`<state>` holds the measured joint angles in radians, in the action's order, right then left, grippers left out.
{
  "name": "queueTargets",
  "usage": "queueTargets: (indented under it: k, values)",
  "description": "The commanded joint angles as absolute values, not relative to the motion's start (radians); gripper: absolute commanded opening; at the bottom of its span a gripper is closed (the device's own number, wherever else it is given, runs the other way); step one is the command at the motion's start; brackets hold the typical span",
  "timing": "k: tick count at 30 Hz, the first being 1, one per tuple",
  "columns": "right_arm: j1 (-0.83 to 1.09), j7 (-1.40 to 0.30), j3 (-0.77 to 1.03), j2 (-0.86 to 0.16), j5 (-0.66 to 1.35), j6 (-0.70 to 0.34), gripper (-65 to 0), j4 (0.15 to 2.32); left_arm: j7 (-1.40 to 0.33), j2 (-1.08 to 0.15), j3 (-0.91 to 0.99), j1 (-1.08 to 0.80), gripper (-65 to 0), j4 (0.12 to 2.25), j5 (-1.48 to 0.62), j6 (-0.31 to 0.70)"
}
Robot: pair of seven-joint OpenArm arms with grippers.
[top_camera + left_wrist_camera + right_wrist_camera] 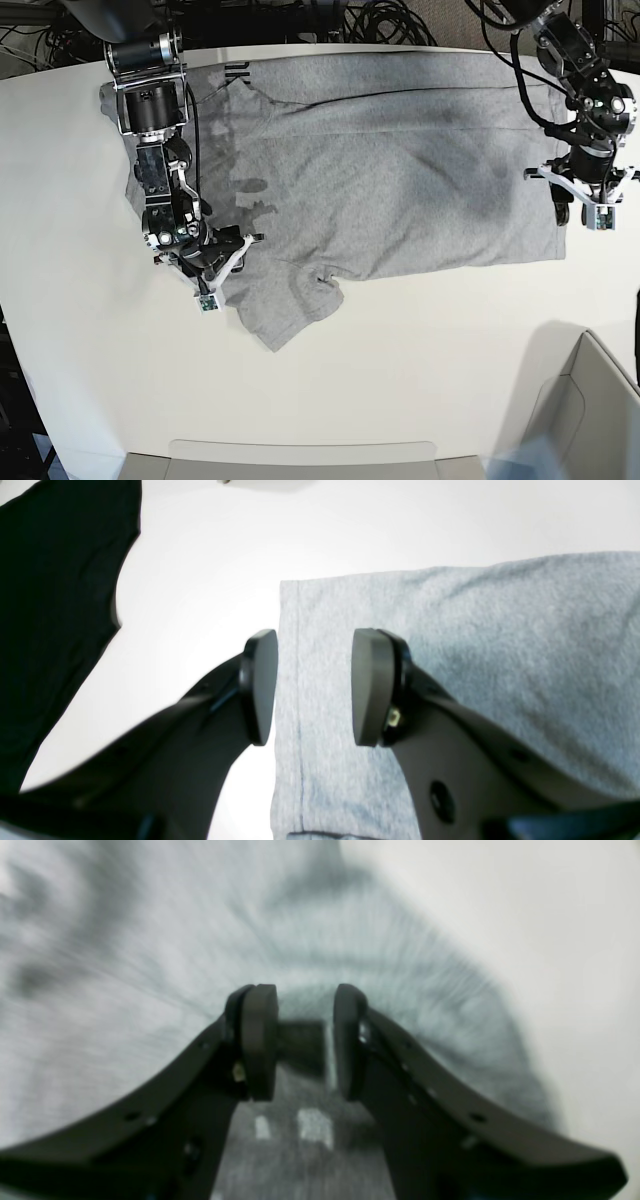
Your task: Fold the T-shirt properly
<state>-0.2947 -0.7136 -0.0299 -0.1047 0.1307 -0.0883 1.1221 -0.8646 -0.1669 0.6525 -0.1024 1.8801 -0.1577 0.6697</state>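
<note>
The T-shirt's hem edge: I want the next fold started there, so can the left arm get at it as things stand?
Probably yes. The left gripper is open and straddles the hem of the T-shirt with nothing between; bare table and a black cloth lie beside it.

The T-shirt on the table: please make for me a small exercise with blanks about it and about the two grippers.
1. The T-shirt lies spread out on a table whose colour is ____.
2. The left gripper has its jaws open over the shirt's stitched ____.
3. In the base view, the right gripper is near the shirt's short ____.
4. In the left wrist view, a cloth of ____ colour lies beside the grey shirt.

Missing words: white; hem; sleeve; black
</note>
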Motion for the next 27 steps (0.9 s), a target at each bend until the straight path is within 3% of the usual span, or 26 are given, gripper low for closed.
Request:
queueTargets:
  k: [1,6,10,18,27]
  values:
    - [-0.323,-0.713,-0.028,-0.105,0.134,-0.091,-45.0,1.115,-0.845,-0.180,0.656,-0.094,-40.4,1.897,-0.168,0.664]
    - [-0.251,-0.719,-0.022,-0.105,0.134,-0.084,-45.0,1.148,-0.845,-0.180,0.654,-0.091,-40.4,1.897,-0.168,0.664]
    - [-0.140,-0.814,-0.016,-0.107,0.134,-0.084,-45.0,1.296,-0.843,-0.189,0.654,-0.090,-40.4,1.894,-0.168,0.671]
    - [0.065,-0.931,0.159,-0.076,0.134,-0.084,-45.0,1.593,-0.843,-0.205,0.647,-0.090,-40.4,1.891,-0.168,0.674]
    - [0.070,-0.931,0.176,-0.051,0.137,-0.084,-45.0,1.796,-0.843,-0.206,0.645,-0.090,-40.3,1.890,-0.168,0.676]
